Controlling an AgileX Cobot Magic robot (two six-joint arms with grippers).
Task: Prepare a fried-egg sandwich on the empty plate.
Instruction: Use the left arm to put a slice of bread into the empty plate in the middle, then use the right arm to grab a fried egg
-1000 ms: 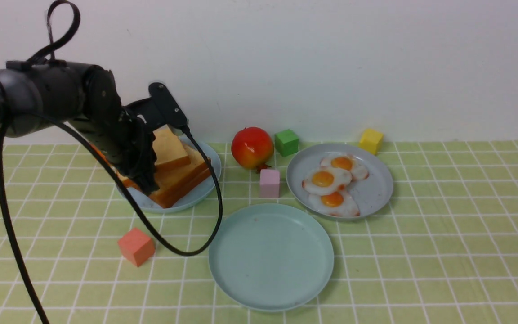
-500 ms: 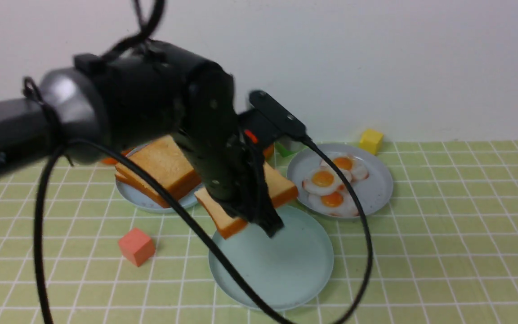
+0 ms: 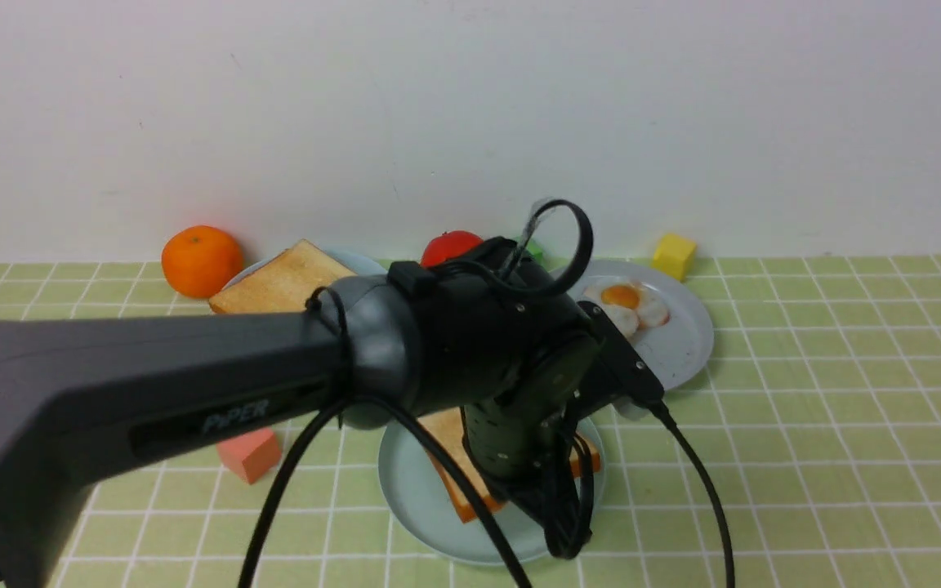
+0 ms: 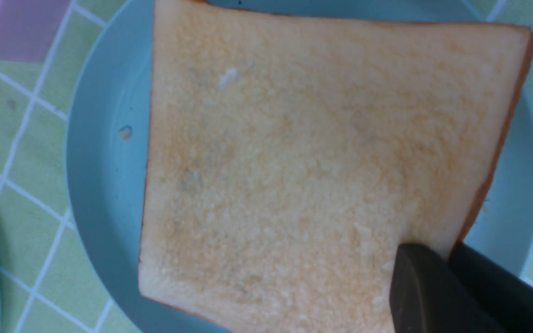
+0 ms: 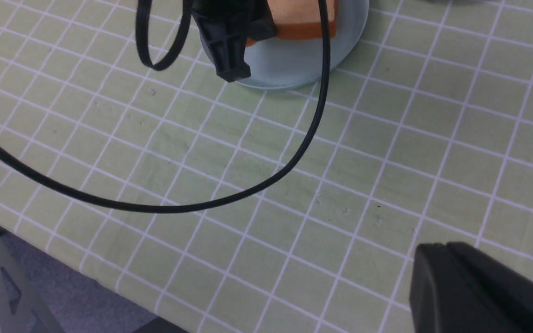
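Since half a second ago the left arm (image 3: 152,384) has swung forward and down. The bread slice (image 3: 448,437), which hung at the back edge of the green plate (image 3: 409,490), is now low over that plate's middle. The arm now hides much of the egg plate (image 3: 683,343).

Counts:
- **Plates:** 3, namely green, grey egg plate, blue plate (image 3: 360,261).
- **Bread:** 1 slice in the grip, and other bread (image 3: 278,286) on the blue plate, only its top face showing.
- **Eggs:** 1 fried egg (image 3: 630,300) in full and the white of a second just beside it; the arm covers the rest.
- **Fruit:** 1 orange (image 3: 202,261) and 1 red fruit (image 3: 448,245).
- **Cubes:** 4, namely yellow cube (image 3: 674,256), salmon cube (image 3: 248,454), a sliver of green cube (image 3: 532,248), and pink cube (image 4: 12,27), seen only in the left wrist view.

Left arm pose: it crosses the front view from the near left. The forearm is about level and the wrist is bent down over the green plate. The left hand (image 3: 560,531) points at the plate's near side, with a black cable (image 3: 699,482) looping off the wrist.

In the left wrist view the left hand pinches one corner of the bread slice, one finger (image 4: 424,296) on top and the other past the crust. The slice covers most of the plate. Cannot tell if it lies flat on it.

The right hand (image 5: 470,277) hangs over the bare checked surface (image 5: 387,162), well apart from the plates. Only one dark block of it shows, so I cannot tell whether it is spread or pressed together.
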